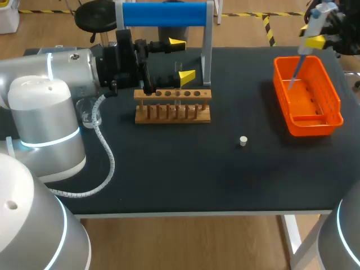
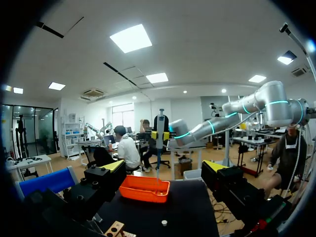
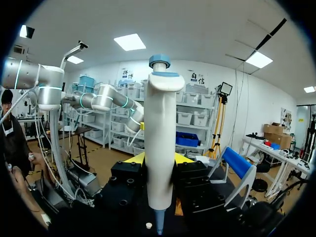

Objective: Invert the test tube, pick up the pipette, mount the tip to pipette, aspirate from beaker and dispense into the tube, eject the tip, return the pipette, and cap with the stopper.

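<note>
Above the orange plastic bin point(image 1: 333, 95), right claw point(image 3: 159, 161) grips slim pipette point(image 3: 159, 123).

Silver arms point(image 1: 50, 73), cyan rings point(image 1: 53, 140), white cable point(image 1: 107, 163)

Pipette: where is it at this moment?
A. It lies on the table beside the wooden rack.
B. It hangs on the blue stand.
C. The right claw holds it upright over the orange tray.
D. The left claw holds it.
C: the right claw is shut on the upright pipette, whose lower end points down into the orange tray.
</note>
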`<state>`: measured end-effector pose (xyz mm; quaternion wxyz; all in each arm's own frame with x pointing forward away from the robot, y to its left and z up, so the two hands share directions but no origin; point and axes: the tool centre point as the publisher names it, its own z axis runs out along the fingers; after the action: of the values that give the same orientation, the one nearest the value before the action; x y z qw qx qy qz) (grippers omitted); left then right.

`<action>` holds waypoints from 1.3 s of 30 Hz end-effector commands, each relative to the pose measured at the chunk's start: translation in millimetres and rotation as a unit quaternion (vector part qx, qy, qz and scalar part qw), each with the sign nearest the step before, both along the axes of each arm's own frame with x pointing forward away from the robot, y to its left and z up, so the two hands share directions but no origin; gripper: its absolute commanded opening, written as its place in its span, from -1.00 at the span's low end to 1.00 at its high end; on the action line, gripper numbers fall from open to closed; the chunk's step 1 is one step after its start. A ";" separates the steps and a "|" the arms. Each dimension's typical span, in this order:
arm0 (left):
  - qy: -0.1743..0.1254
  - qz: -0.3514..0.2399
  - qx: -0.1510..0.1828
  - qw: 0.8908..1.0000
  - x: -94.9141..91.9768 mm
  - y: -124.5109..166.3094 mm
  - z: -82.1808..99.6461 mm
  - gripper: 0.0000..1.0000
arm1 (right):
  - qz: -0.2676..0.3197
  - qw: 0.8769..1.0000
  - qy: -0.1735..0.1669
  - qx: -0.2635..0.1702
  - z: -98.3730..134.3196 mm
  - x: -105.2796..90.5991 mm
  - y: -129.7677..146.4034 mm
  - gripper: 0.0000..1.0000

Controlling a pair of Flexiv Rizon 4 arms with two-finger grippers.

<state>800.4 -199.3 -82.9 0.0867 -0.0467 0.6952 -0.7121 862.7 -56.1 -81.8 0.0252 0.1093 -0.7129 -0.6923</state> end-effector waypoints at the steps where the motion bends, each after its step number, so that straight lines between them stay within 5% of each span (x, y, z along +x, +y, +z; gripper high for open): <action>1: 0.000 0.003 -0.001 1.000 -0.9 -0.9 -0.6 1.00 | -0.002 1.000 0.000 0.001 -3.9 6.1 -36.5 -1.00; 39: 0.000 0.003 -0.001 1.000 -0.9 -0.9 -0.6 1.00 | -0.030 0.999 0.032 0.008 -36.2 42.4 -124.3 -1.00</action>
<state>800.4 -199.3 -82.9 0.0867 -0.0467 0.6952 -0.7120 901.6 -176.0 -118.0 0.0229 0.0620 -0.7084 -0.7027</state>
